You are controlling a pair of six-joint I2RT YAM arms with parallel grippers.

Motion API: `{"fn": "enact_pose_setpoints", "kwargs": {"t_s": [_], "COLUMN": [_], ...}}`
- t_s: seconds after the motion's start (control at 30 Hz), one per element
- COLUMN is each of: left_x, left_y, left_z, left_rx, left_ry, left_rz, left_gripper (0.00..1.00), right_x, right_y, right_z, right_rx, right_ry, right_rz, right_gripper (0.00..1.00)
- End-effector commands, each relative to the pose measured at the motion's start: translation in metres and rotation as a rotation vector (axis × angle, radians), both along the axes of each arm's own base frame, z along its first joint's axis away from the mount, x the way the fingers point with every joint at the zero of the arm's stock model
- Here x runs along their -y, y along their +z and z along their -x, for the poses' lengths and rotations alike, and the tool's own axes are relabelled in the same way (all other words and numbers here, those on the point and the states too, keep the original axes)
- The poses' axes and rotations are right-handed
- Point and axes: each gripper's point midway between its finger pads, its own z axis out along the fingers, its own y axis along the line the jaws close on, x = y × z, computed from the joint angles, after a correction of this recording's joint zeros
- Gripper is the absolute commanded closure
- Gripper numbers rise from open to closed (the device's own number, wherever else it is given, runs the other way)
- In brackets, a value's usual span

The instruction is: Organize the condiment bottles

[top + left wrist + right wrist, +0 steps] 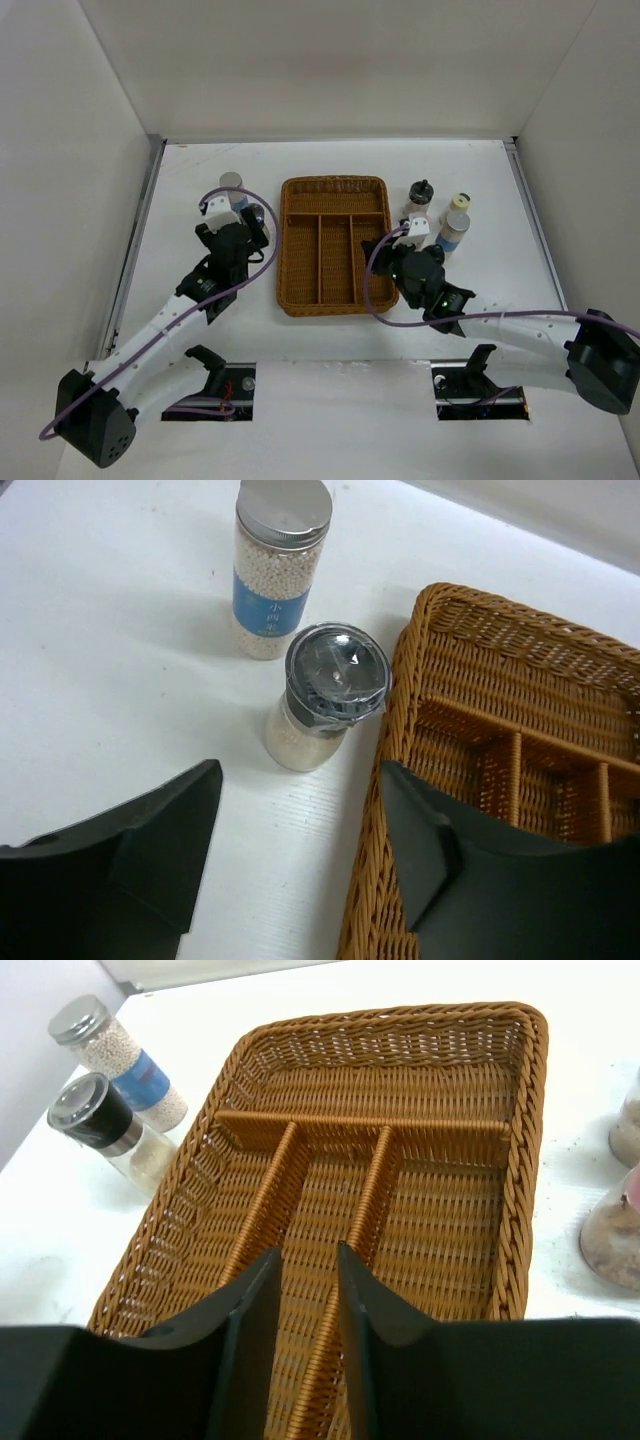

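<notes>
A grey-capped white bottle with a blue label (pixel 275 570) stands on the table left of the wicker tray (pixel 470 630). Just in front of it is a black-topped glass shaker (pixel 325 695). My left gripper (pixel 300 780) is open and empty a little short of the shaker, its right finger over the tray's rim. In the top view it (pixel 245 232) is at the tray's (pixel 333 300) left side. My right gripper (pixel 305 1255) hangs over the tray's long compartments, nearly shut with nothing held. To the tray's right stand a black-topped shaker (pixel 421 197), a cream-capped bottle (pixel 460 205) and a grey-capped bottle (pixel 455 230).
The tray's compartments (pixel 450 1210) hold nothing. Two bottle bodies (pixel 612 1240) show at the right edge of the right wrist view, beside the tray's rim. White walls close the table at left, back and right.
</notes>
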Motion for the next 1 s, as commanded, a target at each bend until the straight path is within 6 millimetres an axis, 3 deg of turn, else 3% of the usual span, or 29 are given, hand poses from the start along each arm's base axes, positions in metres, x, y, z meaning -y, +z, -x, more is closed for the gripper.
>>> {"fn": "enact_pose_setpoints", "kwargs": {"t_s": [0.0, 0.07, 0.13, 0.27, 0.6, 0.87, 0.97], "left_x": [0.003, 0.006, 0.012, 0.014, 0.013, 0.008, 0.014], "left_y": [0.011, 0.002, -0.004, -0.009, -0.026, -0.037, -0.035], "left_z": [-0.013, -0.021, -0.03, -0.047, -0.088, -0.106, -0.112], "left_rx": [-0.004, -0.031, -0.059, -0.067, -0.089, -0.099, -0.084], "left_ry": [0.008, 0.008, -0.004, -0.003, 0.002, 0.025, 0.015], "left_rz": [-0.026, -0.038, -0.05, -0.078, -0.098, -0.099, -0.096], "left_gripper": [0.27, 0.14, 0.11, 0.1, 0.11, 0.21, 0.35], "right_x": [-0.004, -0.007, -0.012, -0.021, -0.026, -0.025, -0.026], "right_y": [0.016, 0.016, 0.013, 0.003, -0.005, -0.012, -0.012], "right_z": [0.0, 0.001, 0.001, 0.001, -0.001, -0.004, -0.005], "right_rx": [0.026, 0.027, 0.019, -0.007, -0.024, -0.041, -0.041], "right_ry": [0.036, 0.052, 0.07, 0.097, 0.11, 0.1, 0.103], "right_rz": [-0.07, -0.08, -0.081, -0.054, -0.044, -0.034, -0.039], "right_gripper": [0.58, 0.4, 0.25, 0.14, 0.1, 0.09, 0.09]}}
